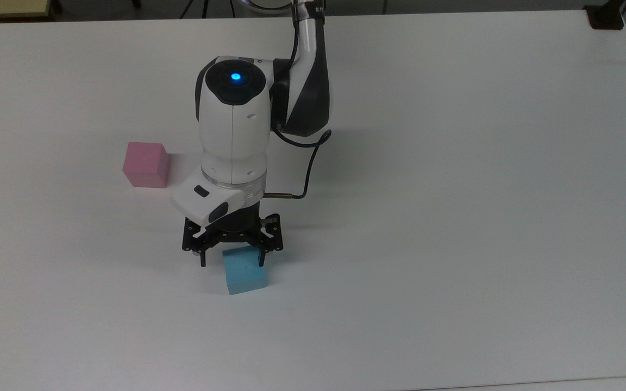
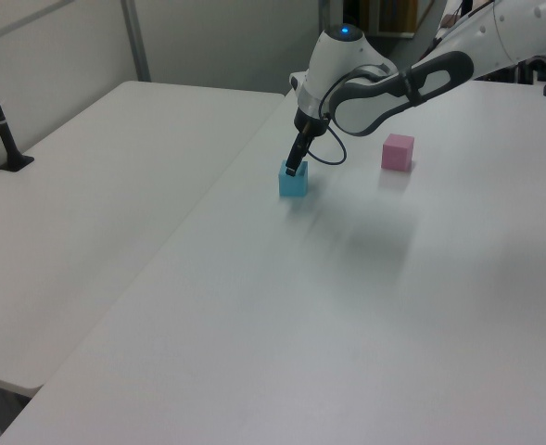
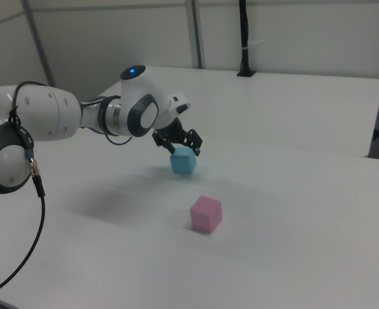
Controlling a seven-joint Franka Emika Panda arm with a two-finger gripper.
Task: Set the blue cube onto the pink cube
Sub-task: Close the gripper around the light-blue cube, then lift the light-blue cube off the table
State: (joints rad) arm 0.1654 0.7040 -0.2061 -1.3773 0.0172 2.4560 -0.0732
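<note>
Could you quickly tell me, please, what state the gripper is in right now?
Gripper: open, holding nothing, fingers straddling the small light-blue foam cube on the white table.
</note>
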